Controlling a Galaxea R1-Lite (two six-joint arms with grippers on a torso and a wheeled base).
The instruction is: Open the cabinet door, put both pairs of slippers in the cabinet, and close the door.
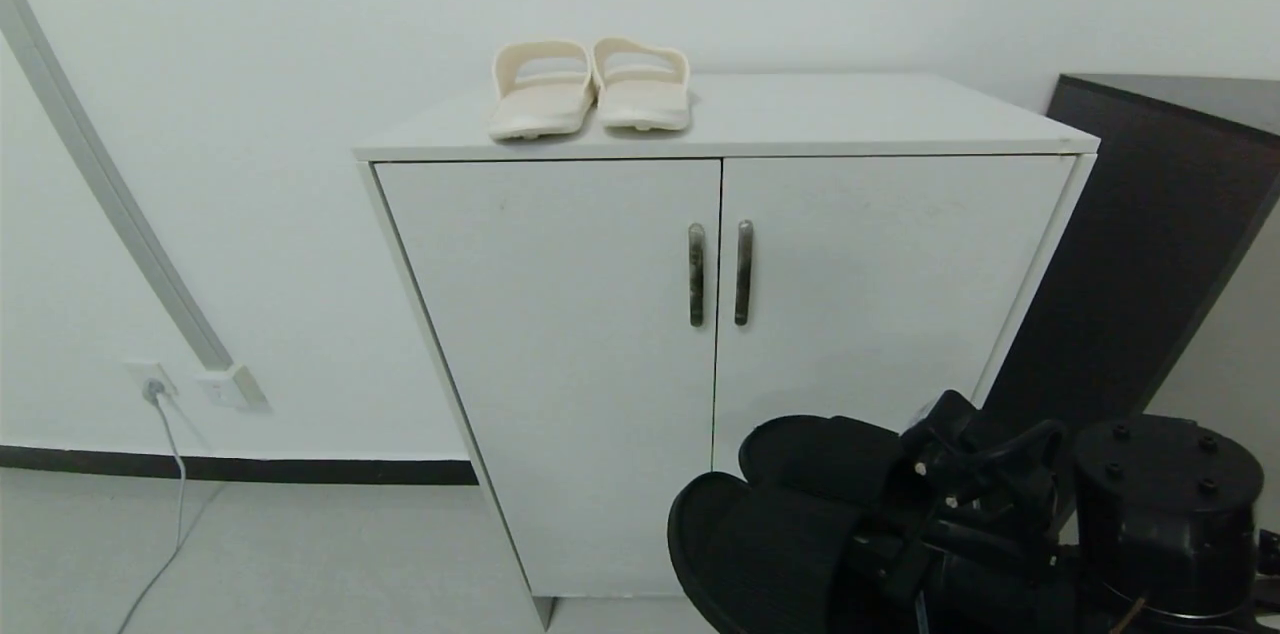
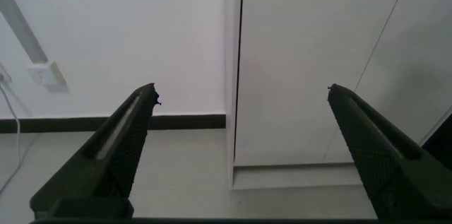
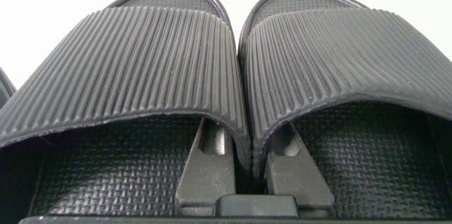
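Observation:
A white two-door cabinet [image 1: 560, 344] stands against the wall, both doors shut, with two dark vertical handles [image 1: 697, 274] at the middle seam. A cream pair of slippers [image 1: 590, 89] rests on its top towards the left. Low in front of the right door, my right gripper [image 1: 925, 514] is shut on a black pair of slippers [image 1: 790, 514]; its fingers [image 3: 208, 171] pinch the two inner edges of the black pair of slippers [image 3: 240, 83] together. My left gripper [image 2: 240, 121] is open and holds nothing, near the floor facing the cabinet's lower left corner [image 2: 236, 171].
A dark brown piece of furniture [image 1: 1160, 244] stands right of the cabinet. On the wall at the left are a grey conduit [image 1: 100, 174], a socket with a cable [image 1: 155, 389] and a black skirting strip. Grey floor lies left of the cabinet.

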